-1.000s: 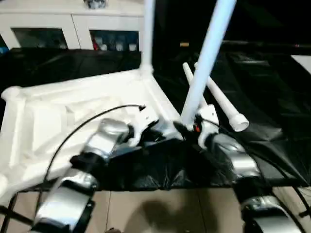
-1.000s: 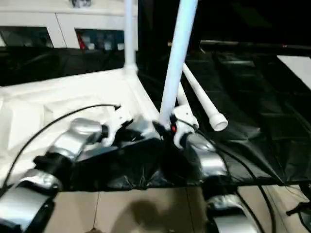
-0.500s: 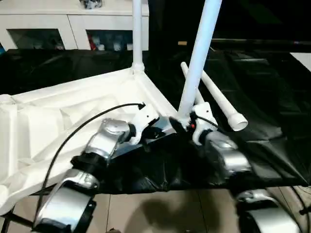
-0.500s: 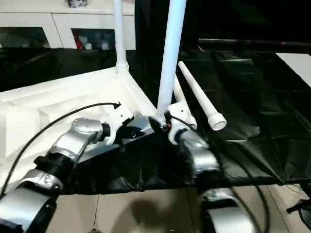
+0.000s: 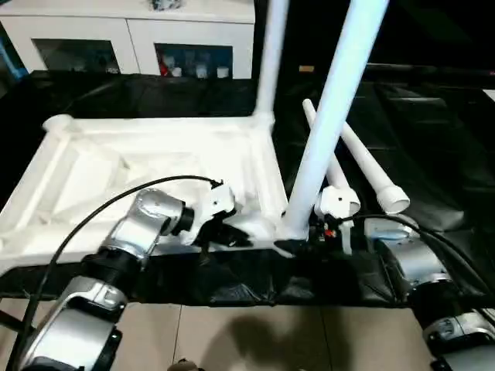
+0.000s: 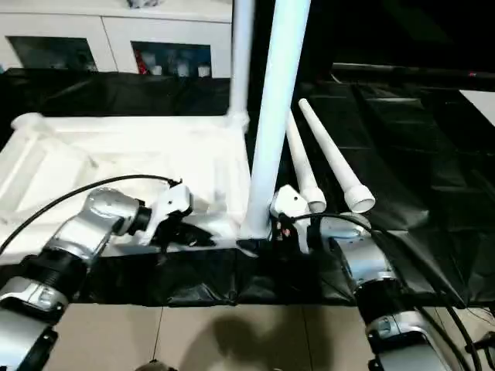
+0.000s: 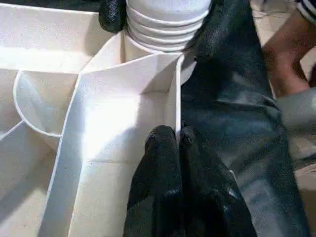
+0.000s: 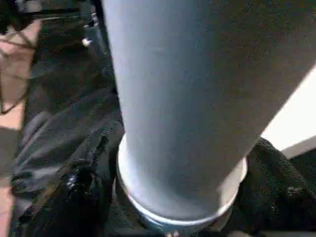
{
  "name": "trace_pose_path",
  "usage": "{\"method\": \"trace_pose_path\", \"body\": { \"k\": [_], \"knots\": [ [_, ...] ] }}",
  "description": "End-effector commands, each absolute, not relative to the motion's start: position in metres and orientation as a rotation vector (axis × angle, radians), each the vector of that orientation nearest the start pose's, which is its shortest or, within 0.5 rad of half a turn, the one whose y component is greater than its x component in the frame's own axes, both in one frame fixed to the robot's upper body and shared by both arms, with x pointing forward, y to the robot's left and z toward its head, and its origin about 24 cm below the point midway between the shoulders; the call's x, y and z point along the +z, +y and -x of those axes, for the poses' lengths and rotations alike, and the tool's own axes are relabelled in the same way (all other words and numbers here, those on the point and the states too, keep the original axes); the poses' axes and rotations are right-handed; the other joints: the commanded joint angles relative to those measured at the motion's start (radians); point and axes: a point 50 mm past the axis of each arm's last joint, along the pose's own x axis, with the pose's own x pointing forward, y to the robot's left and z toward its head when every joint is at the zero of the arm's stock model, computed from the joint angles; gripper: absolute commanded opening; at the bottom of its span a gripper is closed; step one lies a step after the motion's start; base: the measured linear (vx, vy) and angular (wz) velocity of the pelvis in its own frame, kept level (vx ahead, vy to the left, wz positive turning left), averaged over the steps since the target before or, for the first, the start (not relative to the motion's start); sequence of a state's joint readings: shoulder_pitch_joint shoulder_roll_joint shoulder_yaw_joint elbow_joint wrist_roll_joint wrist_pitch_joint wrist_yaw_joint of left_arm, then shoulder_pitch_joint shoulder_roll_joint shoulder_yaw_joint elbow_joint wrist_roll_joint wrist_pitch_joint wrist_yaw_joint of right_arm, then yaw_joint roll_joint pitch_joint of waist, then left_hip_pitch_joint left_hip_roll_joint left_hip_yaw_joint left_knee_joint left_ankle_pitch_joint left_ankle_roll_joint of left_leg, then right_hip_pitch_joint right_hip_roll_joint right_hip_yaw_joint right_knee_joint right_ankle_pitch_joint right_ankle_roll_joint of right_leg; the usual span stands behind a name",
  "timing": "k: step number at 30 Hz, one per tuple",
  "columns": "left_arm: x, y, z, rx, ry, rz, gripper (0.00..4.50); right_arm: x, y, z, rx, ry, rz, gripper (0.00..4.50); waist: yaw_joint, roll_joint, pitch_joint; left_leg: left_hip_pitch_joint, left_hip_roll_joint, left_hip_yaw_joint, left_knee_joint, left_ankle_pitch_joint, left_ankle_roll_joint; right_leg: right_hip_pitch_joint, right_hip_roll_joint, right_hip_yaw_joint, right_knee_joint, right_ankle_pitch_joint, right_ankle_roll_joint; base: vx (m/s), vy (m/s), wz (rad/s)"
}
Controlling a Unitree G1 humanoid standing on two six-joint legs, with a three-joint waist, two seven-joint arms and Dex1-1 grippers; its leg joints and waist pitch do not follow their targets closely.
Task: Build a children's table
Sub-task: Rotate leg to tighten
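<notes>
- Tabletop (image 5: pixel 147 162): upside down on black sheet (image 5: pixel 433 154), ribs up.
- Leg (image 5: pixel 332 108): upright at near corner, right gripper (image 8: pixel 173 207) clamped round its base.
- Left gripper (image 7: pixel 170 143): pinching tabletop's edge wall.
- Far leg (image 5: pixel 269 54): standing in far corner.
- Two spare legs (image 5: pixel 363 166): lying beside.
- Cabinet (image 5: pixel 131 39): behind.
- Person's bare leg: close by.

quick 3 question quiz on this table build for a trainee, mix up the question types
1. True or false: the left gripper pinches the rim wall of the tabletop.
2. How many legs lie loose on the black sheet? A) one B) two C) four
3. Fill in: the right gripper holds a leg at the tabletop's near ____ corner.

Key: 1 true; 2 B; 3 right
</notes>
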State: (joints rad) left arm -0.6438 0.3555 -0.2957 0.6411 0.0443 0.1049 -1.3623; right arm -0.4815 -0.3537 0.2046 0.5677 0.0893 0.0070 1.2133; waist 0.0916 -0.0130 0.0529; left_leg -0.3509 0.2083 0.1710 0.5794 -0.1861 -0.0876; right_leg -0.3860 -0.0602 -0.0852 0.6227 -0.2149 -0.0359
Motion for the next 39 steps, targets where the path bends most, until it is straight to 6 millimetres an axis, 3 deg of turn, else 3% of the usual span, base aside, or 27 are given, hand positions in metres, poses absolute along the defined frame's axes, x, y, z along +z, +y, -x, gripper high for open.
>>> {"method": "trace_pose_path", "body": {
  "k": [1,6,10,17,22,23,24,25,26,28,29,34,35,39],
  "knots": [
    [0.067,0.115,-0.316,-1.554,0.441,-0.424,0.00,0.039,-0.126,-0.294,1.443,0.349,0.249,3.11,0.001,-0.008,-0.062,-0.003,0.032,-0.002,-0.057,-0.109,0.094,0.055,-0.086,0.060,-0.073,-0.084,-0.212,0.000,0.000,0.00],
    [0.069,0.116,-0.317,-1.557,0.442,-0.421,0.00,0.040,-0.124,-0.292,1.461,0.355,0.219,2.79,0.001,-0.011,-0.061,-0.003,0.031,-0.002,-0.057,-0.104,0.091,0.054,-0.086,0.059,-0.072,-0.084,-0.213,0.000,0.000,0.00],
    [0.069,0.112,-0.321,-1.509,0.422,-0.394,0.00,0.034,-0.121,-0.290,1.414,0.352,0.167,2.76,0.004,-0.007,-0.062,-0.001,0.032,-0.002,-0.057,-0.109,0.084,0.053,-0.088,0.059,-0.074,-0.094,-0.210,0.000,0.000,0.00],
    [0.065,0.088,-0.333,-1.306,0.422,-0.349,0.00,0.020,-0.110,-0.311,0.956,0.295,0.103,2.74,-0.009,-0.006,-0.058,0.003,0.030,-0.006,-0.063,-0.134,0.035,0.049,-0.091,0.061,-0.084,-0.176,-0.194,0.000,0.000,0.00],
    [0.059,0.062,-0.334,-1.206,0.414,-0.309,0.00,0.011,-0.093,-0.326,0.643,0.330,0.007,2.74,-0.017,-0.008,-0.060,-0.001,0.026,-0.005,-0.063,-0.113,0.032,0.052,-0.089,0.063,-0.081,-0.147,-0.193,0.000,0.000,0.00],
    [0.058,0.056,-0.334,-1.192,0.412,-0.302,0.00,0.012,-0.084,-0.328,0.606,0.330,-0.018,2.74,-0.019,-0.003,-0.060,0.001,0.027,-0.006,-0.063,-0.115,0.033,0.051,-0.089,0.062,-0.082,-0.145,-0.194,0.000,0.000,0.00],
    [0.058,0.055,-0.333,-1.191,0.412,-0.301,0.00,0.012,-0.082,-0.328,0.607,0.328,-0.016,2.74,-0.022,-0.003,-0.061,0.002,0.028,-0.005,-0.062,-0.117,0.032,0.050,-0.088,0.063,-0.081,-0.138,-0.196,0.000,0.000,0.00],
    [0.057,0.048,-0.332,-1.186,0.408,-0.297,0.00,0.015,-0.066,-0.329,0.620,0.310,0.006,2.74,-0.023,-0.004,-0.061,0.000,0.027,-0.005,-0.063,-0.109,0.033,0.051,-0.088,0.063,-0.079,-0.123,-0.198,0.000,0.000,0.00],
    [0.057,0.047,-0.332,-1.190,0.405,-0.302,0.00,0.018,-0.060,-0.329,0.637,0.290,0.013,3.30,-0.025,-0.004,-0.060,-0.001,0.026,-0.005,-0.062,-0.111,0.035,0.052,-0.088,0.063,-0.080,-0.114,-0.199,0.000,0.000,0.00],
    [0.057,0.049,-0.332,-1.195,0.406,-0.309,0.00,0.021,-0.058,-0.330,0.645,0.268,0.017,3.44,-0.027,-0.001,-0.061,-0.001,0.026,-0.004,-0.062,-0.122,0.041,0.052,-0.088,0.063,-0.081,-0.107,-0.198,0.000,0.000,0.00],
    [0.057,0.052,-0.332,-1.203,0.405,-0.316,0.00,0.023,-0.060,-0.331,0.659,0.256,0.002,3.44,-0.026,0.004,-0.060,0.000,0.026,-0.005,-0.063,-0.127,0.043,0.053,-0.088,0.063,-0.080,-0.104,-0.201,0.000,0.000,0.00],
    [0.060,0.064,-0.331,-1.238,0.397,-0.337,0.00,0.028,-0.073,-0.331,0.736,0.214,0.053,3.83,-0.027,0.002,-0.063,-0.003,0.027,-0.006,-0.060,-0.117,0.056,0.058,-0.088,0.063,-0.076,-0.063,-0.210,0.000,0.000,0.00],
    [0.060,0.070,-0.329,-1.271,0.391,-0.346,0.00,0.029,-0.084,-0.330,0.788,0.204,0.089,3.83,-0.027,-0.001,-0.065,-0.004,0.026,-0.006,-0.058,-0.105,0.067,0.061,-0.087,0.062,-0.074,-0.037,-0.218,0.000,0.000,0.00],
    [0.061,0.077,-0.327,-1.317,0.394,-0.354,0.00,0.031,-0.096,-0.327,0.861,0.195,0.132,3.83,-0.023,0.001,-0.066,-0.003,0.027,-0.004,-0.055,-0.083,0.094,0.060,-0.088,0.063,-0.067,0.029,-0.242,0.000,0.000,0.00]
  ]
}}
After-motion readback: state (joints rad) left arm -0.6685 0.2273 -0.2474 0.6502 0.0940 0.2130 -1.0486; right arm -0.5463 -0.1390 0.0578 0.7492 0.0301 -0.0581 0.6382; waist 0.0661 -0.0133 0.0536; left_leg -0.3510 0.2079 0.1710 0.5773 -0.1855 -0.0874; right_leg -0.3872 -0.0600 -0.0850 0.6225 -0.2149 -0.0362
